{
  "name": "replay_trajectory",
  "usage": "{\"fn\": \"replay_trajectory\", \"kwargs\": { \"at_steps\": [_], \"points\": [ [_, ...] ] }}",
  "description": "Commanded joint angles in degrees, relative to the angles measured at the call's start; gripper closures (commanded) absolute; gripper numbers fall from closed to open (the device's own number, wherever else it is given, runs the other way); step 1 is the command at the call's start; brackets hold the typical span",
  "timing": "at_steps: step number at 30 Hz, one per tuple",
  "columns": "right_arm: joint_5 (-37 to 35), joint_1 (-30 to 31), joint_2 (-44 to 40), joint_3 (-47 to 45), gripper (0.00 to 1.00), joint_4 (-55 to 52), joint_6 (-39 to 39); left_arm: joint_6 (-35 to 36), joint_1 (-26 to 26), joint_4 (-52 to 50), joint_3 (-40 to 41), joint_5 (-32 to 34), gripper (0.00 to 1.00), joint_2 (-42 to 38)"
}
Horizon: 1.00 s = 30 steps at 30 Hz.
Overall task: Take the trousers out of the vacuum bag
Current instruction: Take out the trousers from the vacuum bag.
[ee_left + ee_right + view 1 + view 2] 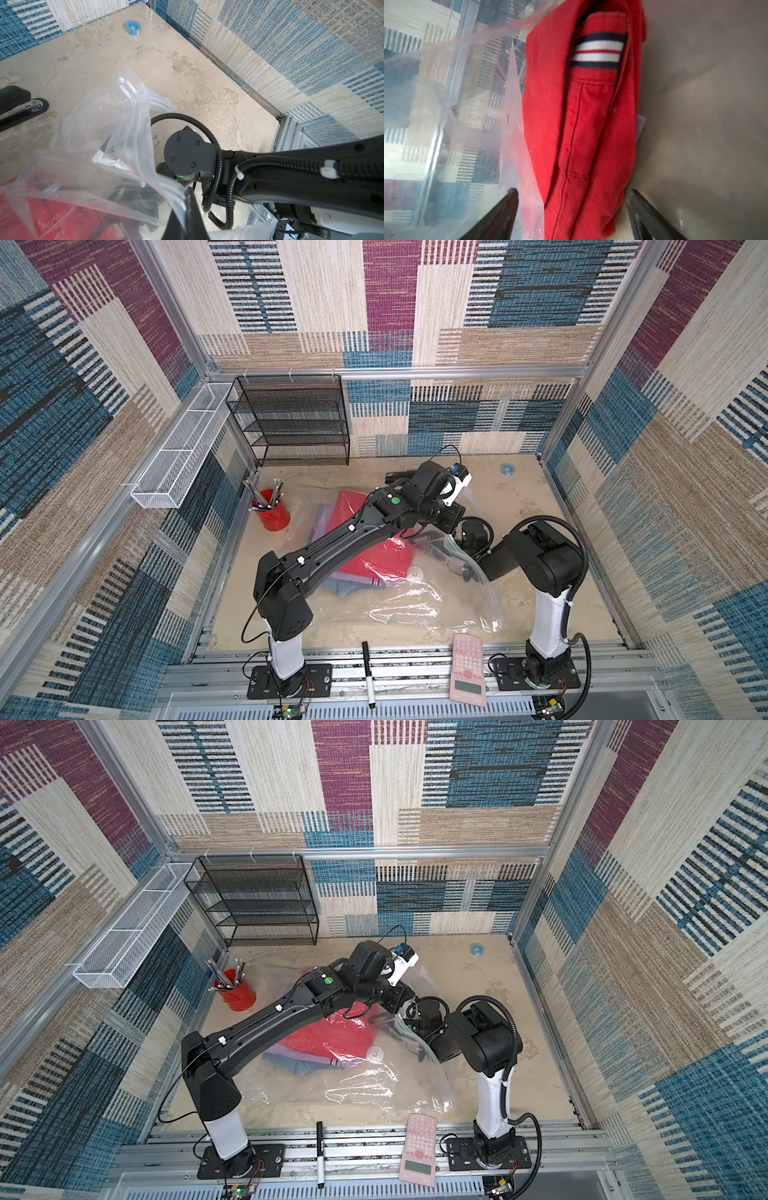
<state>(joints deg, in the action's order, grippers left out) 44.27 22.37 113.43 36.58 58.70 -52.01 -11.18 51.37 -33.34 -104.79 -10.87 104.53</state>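
- Standing at the front rail, I see a black marker and a pink calculator lying across it, between the two arm bases.
- Past the rail, the tabletop is beige, marbled and blotchy.
- The vacuum bag sprawls over the middle of it, clear and crinkled, with its white valve disc facing up.
- The trousers lie inside the bag: the red pair on top, with lilac and faded blue edges showing beneath it toward the front.
- The left gripper is clamped on the bag's zip-strip edge, holding that mouth up off the table.
- The right gripper is in the mouth, jaws spread wide on either side of the red fold. I cannot tell whether they touch the cloth.
- In both top views the left arm crosses the bag, hiding much of the pile.
- Further back stand a red cup of pencils on the left, a black stapler half behind the left wrist, and a blue tape roll near the far right corner.
- A black mesh shelf stands at the back, a white mesh basket hangs on the left wall, and patchwork woven panels cover every wall.
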Motion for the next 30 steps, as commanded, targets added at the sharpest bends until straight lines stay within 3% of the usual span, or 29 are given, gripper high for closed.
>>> {"fn": "replay_trajectory", "kwargs": {
  "at_steps": [1, 14, 26, 30],
  "points": [
    [-2.9, -1.0, -0.7, -1.3, 0.17, -0.4, -0.3, 1.1, 0.0, 1.3, -0.1, -1.8, 1.00, -1.1],
    [-1.4, 1.8, 2.8, 4.6, 0.16, -1.7, 1.2, 1.0, 0.0, 1.6, 0.0, -3.6, 1.00, -1.4],
    [1.8, 2.2, 7.9, 2.9, 0.17, 13.2, -5.5, 0.6, 0.1, 1.6, -1.1, -4.9, 1.00, -0.2],
    [2.7, 2.7, 8.0, 3.7, 0.19, 13.7, -4.8, 0.6, 0.2, 1.6, -1.4, -5.1, 1.00, 0.0]
  ]
}}
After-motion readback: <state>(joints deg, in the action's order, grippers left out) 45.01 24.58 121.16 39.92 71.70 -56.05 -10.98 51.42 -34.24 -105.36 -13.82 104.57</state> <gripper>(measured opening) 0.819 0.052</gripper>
